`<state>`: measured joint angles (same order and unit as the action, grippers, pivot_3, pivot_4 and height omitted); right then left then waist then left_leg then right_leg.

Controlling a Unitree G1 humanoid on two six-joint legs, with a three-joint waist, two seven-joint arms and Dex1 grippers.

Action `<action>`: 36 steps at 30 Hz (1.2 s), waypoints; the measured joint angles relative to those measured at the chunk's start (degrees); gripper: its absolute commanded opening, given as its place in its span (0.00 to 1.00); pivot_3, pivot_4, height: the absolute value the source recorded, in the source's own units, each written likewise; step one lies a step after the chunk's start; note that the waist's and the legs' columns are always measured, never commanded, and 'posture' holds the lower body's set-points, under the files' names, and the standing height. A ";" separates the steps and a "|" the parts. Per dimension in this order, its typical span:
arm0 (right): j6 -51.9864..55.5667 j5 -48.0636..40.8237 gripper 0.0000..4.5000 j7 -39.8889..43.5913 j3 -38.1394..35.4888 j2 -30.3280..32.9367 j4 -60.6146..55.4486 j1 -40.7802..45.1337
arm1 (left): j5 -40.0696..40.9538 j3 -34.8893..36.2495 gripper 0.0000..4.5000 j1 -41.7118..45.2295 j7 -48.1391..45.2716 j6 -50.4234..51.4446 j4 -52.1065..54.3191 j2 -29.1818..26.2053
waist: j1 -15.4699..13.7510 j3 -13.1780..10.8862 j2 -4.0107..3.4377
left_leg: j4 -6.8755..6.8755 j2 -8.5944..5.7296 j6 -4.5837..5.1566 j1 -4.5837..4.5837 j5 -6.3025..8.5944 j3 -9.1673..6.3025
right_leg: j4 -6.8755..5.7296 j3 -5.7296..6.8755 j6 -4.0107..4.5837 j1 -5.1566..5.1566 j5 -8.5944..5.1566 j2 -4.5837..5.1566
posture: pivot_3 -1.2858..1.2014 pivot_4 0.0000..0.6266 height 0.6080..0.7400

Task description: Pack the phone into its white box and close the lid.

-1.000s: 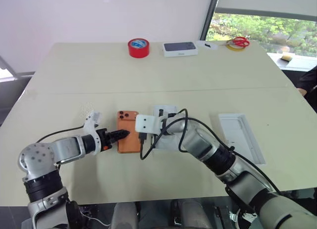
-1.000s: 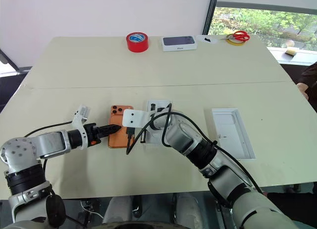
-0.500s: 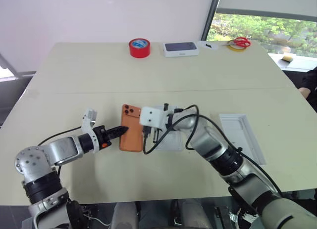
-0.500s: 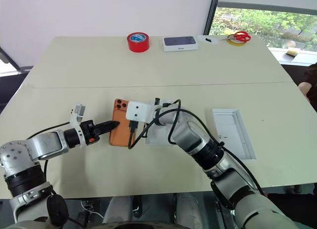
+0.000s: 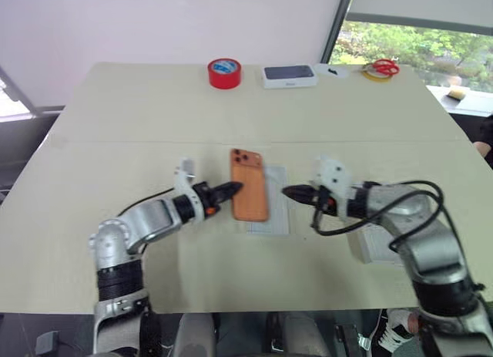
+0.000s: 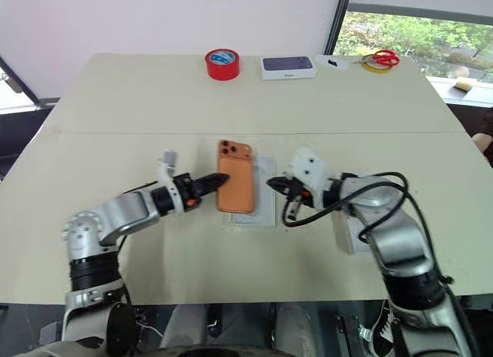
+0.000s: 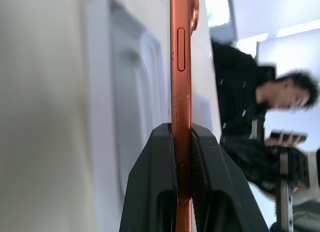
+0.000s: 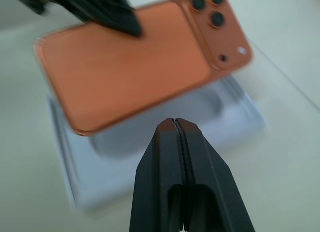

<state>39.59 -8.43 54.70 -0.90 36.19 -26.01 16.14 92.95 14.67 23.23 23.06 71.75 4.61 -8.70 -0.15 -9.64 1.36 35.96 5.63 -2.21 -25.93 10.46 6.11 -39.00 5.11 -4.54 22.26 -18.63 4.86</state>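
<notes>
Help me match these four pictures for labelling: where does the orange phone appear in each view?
Left eye view: the phone sits mid-table, pinched by the left end effector.
Right eye view: centre, partly over the white card.
Left wrist view: edge-on, rising between the black fingers.
Right wrist view: its orange back fills the upper part.
Shared landmark: the white card under the phone.

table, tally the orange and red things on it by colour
orange: 1, the phone
red: 2, the tape roll and the red-handled scissors
total: 3
</notes>
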 measured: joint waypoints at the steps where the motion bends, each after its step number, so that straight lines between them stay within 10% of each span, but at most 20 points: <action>1: -0.04 -0.46 0.00 -0.50 -0.46 0.74 -0.03 -0.43 | -0.36 -1.06 0.00 0.00 0.05 -0.78 -0.09 0.02 | 0.17 -0.01 -0.03 | -0.02 0.04 -0.02 0.00 -0.01 -0.02 | 0.00 -0.01 0.01 0.02 0.00 -0.07 | 0.52 0.24 0.93; 14: -0.14 -3.23 0.00 -5.85 -2.28 3.28 -1.89 -3.99 | -2.94 -6.42 0.00 0.91 -1.61 -4.26 -2.63 -0.16 | -0.63 -0.01 -0.03 | 0.05 0.03 -0.03 -0.06 -0.01 -0.09 | 0.03 0.00 0.01 -0.01 -0.01 -0.08 | 0.52 0.24 0.93; 23: -1.65 -4.36 0.00 -6.61 -2.28 4.11 -1.38 -4.04 | -0.48 -7.39 0.99 0.90 -3.42 -4.46 -0.98 -3.00 | -0.53 -0.01 -0.03 | 0.05 0.04 -0.03 -0.05 -0.01 -0.10 | 0.03 0.00 0.01 -0.02 -0.01 -0.09 | 0.52 0.24 0.93; 33: -3.77 -5.99 0.00 -6.52 -2.59 5.78 0.95 -4.00 | -2.77 -7.03 0.99 0.00 -14.54 -2.32 5.37 -18.61 | -0.71 -0.03 -0.05 | 0.03 0.03 -0.03 -0.07 -0.01 -0.07 | 0.05 0.00 0.02 0.01 -0.01 -0.06 | 0.52 0.24 0.93; 36: -3.71 -3.70 0.00 -7.60 -0.04 7.38 2.30 -3.42 | -11.80 -8.17 0.82 0.24 -19.31 -4.30 6.36 -23.25 | -0.58 -0.03 -0.06 | 0.00 0.04 -0.03 -0.06 -0.01 -0.05 | 0.06 0.00 0.03 0.04 -0.02 -0.08 | 0.52 0.24 0.93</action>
<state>35.88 -12.13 47.10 -0.94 43.57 -23.71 12.72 81.14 6.50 23.48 3.74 67.45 10.98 -31.95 -0.73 -9.67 1.30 35.96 5.67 -2.24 -26.00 10.46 6.06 -38.94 5.11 -4.50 22.30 -18.65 4.78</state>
